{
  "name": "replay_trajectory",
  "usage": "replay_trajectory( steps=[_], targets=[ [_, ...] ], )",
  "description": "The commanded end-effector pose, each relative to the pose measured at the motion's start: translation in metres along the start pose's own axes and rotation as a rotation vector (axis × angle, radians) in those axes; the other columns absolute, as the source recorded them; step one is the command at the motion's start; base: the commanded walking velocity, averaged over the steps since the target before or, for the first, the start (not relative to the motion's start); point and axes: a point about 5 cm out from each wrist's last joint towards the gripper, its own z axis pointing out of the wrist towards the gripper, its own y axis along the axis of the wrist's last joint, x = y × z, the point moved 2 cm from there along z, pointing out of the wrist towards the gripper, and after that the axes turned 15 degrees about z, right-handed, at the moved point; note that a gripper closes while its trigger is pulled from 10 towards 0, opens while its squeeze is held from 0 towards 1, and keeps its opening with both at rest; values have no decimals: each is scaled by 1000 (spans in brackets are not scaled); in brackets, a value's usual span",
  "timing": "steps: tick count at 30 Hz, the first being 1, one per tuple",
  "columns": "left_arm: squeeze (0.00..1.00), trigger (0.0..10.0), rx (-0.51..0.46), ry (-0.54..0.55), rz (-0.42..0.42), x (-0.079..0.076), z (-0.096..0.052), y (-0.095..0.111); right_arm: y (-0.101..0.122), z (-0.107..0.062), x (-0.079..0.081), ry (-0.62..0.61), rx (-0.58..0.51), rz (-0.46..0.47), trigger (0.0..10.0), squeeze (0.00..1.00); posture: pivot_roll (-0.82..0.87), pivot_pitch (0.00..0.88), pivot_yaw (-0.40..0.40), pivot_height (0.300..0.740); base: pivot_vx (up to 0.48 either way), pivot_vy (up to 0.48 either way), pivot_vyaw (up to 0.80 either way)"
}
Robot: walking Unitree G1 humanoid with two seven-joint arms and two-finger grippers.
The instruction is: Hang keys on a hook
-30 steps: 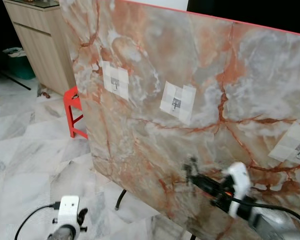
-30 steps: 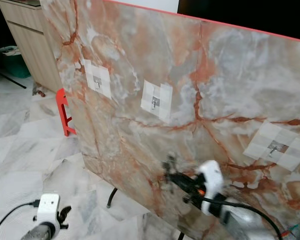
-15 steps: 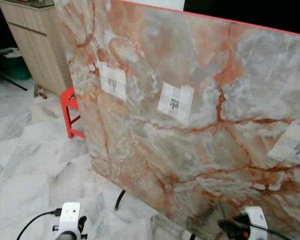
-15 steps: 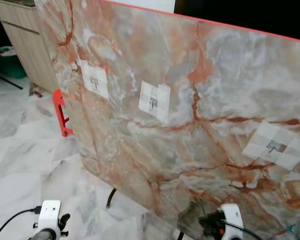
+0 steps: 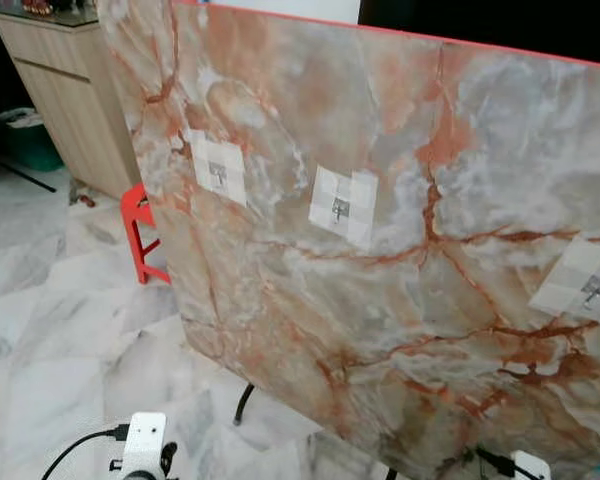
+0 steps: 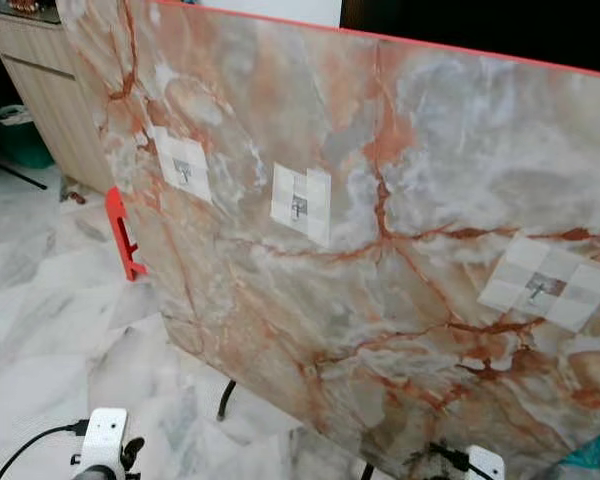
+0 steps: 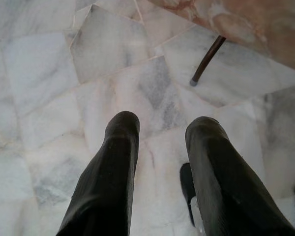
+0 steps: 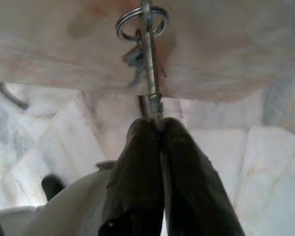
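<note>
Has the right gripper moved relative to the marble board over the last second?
Yes. The right gripper, shut on the keys, has dropped from mid-height against the marble board to below its lower edge.

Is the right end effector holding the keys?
Yes, its black fingers are closed on the metal key with the silver ring.
</note>
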Motion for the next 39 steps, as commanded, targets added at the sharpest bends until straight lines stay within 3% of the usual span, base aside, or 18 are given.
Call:
replay_trajectory(
  steps=[1, 6, 16, 29, 39],
  targets=[
    [0, 10000, 65, -27, -14, -7, -3, -13, -1, 1, -3, -62, -29, 51, 10000, 0, -153, 0, -9, 740, 0, 0, 0],
    [0, 10000, 93, -28, -26, -7, -5, -20, 3, 4, 7, -39, -62, 72, 10000, 0, -146, 0, -10, 740, 0, 246, 0],
    [0, 10000, 134, -40, -27, -9, -9, -32, 10, 4, 7, -42, -86, 64, 10000, 0, -140, 0, -15, 740, 0, 377, 0],
    [0, 10000, 217, -46, -34, 2, -17, -55, 15, 6, 13, -41, -129, 86, 10000, 0, -126, 0, -18, 740, 0, 378, 0],
    [0, 10000, 220, -58, -34, 1, -18, -57, 24, 7, 17, -29, -159, 109, 10000, 0, -129, 0, -14, 740, 0, 380, 0]
  ],
)
